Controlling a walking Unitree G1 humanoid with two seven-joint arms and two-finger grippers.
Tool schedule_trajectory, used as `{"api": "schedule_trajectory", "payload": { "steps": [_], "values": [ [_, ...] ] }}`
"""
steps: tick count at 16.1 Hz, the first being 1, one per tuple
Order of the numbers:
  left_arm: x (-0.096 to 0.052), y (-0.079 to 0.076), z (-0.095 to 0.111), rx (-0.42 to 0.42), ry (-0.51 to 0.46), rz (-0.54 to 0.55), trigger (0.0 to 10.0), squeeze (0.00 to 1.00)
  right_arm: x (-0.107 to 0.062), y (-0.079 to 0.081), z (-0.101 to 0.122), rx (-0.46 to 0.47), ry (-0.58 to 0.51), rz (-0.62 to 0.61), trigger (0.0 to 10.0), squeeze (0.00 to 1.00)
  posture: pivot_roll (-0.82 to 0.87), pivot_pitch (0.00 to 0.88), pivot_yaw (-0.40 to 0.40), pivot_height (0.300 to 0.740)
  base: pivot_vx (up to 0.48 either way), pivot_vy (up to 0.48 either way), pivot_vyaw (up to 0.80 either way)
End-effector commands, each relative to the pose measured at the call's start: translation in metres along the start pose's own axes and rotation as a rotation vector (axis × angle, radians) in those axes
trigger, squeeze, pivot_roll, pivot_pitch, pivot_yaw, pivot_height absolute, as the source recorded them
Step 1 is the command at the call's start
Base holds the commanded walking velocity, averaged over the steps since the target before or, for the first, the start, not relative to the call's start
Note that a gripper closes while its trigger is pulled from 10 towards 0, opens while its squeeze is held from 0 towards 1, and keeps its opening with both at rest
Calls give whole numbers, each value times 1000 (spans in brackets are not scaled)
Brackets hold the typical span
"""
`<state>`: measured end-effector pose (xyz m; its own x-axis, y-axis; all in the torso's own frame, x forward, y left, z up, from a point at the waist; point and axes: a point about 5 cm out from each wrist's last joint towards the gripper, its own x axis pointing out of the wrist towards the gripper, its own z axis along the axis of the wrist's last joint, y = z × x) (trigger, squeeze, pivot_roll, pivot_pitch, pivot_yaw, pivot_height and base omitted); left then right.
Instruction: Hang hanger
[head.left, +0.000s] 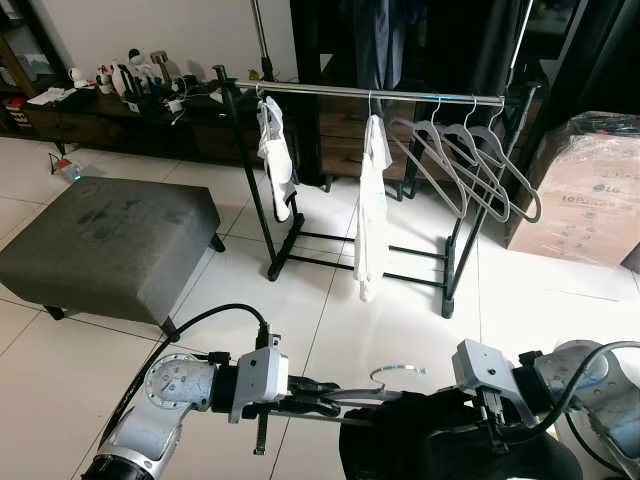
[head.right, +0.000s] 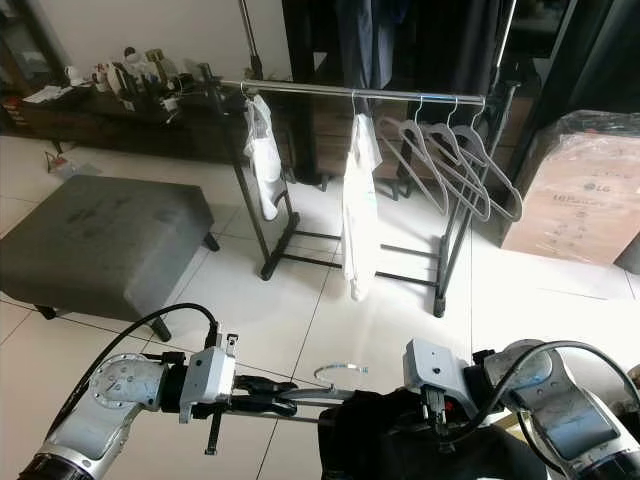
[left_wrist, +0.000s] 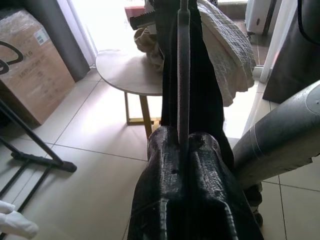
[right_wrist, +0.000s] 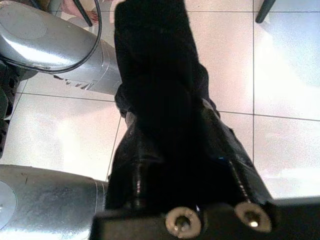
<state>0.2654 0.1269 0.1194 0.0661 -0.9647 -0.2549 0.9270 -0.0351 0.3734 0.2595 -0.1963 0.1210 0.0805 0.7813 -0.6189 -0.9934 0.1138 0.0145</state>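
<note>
A grey hanger with a metal hook (head.left: 396, 370) carries a black garment (head.left: 450, 445), held low in front of me above the tiled floor. My left gripper (head.left: 328, 403) is shut on the hanger's thin arm (left_wrist: 183, 75), which runs out between the closed fingertips (left_wrist: 165, 160). From the other side, my right gripper (head.left: 487, 418) is shut on the black garment (right_wrist: 152, 75), its fingers (right_wrist: 225, 150) wrapped in the cloth. The clothes rack's silver rail (head.left: 380, 93) stands about a metre ahead, above both grippers.
On the rail hang two white garments (head.left: 372, 200) and several empty grey hangers (head.left: 470, 165). A grey ottoman (head.left: 110, 240) sits on the left, with a wrapped cardboard box (head.left: 590, 190) on the right. A low sideboard (head.left: 120, 105) lines the back wall.
</note>
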Motion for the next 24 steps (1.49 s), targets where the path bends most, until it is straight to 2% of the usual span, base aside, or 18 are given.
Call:
{"api": "schedule_trajectory", "payload": {
  "steps": [1, 3, 9, 10, 13, 16, 19, 20, 22, 24],
  "values": [
    [2, 1, 5, 4, -9, 7, 10000, 0, 2, 2, 8, -21, -41, 14, 0, 0, -125, 102, 57, 740, 0, 0, 0],
    [3, 3, 6, -56, -4, 15, 10000, 0, 4, 2, 10, -20, -52, 19, 0, 0, -122, 106, 54, 740, 0, 0, 0],
    [1, 4, 10, -119, -25, 13, 10000, 0, 10, -3, 20, -47, -84, 33, 0, 0, -118, 125, 48, 740, 0, 0, 0],
    [0, 2, 10, -146, -20, -8, 10000, 1000, 12, -6, 25, -66, -88, 36, 0, 0, -116, 129, 46, 740, 0, 0, 0],
    [-4, -2, 14, -177, -13, -52, 10000, 1000, 17, -10, 37, -119, -97, 52, 0, 0, -108, 138, 37, 740, 0, 0, 0],
    [-8, -5, 20, -191, -23, -76, 10000, 1000, 21, -11, 37, -150, -72, 59, 0, 0, -102, 141, 32, 740, 0, 0, 0],
    [-28, -2, 46, -209, -72, -88, 10000, 1000, 27, -13, 30, -168, -25, 38, 0, 0, -96, 142, 26, 740, 0, 0, 0],
    [-30, -3, 49, -204, -66, -92, 10000, 1000, 28, -14, 28, -164, -22, 35, 0, 0, -95, 142, 26, 740, 0, 0, 0],
    [-34, -9, 49, -168, 5, -128, 10000, 1000, 30, -17, 26, -134, -27, 25, 0, 0, -84, 138, 29, 740, 0, 0, 0],
    [-35, -10, 48, -173, 20, -126, 10000, 1000, 32, -17, 27, -132, -39, 27, 0, 0, -87, 135, 30, 740, 0, 0, 0]
  ]
}}
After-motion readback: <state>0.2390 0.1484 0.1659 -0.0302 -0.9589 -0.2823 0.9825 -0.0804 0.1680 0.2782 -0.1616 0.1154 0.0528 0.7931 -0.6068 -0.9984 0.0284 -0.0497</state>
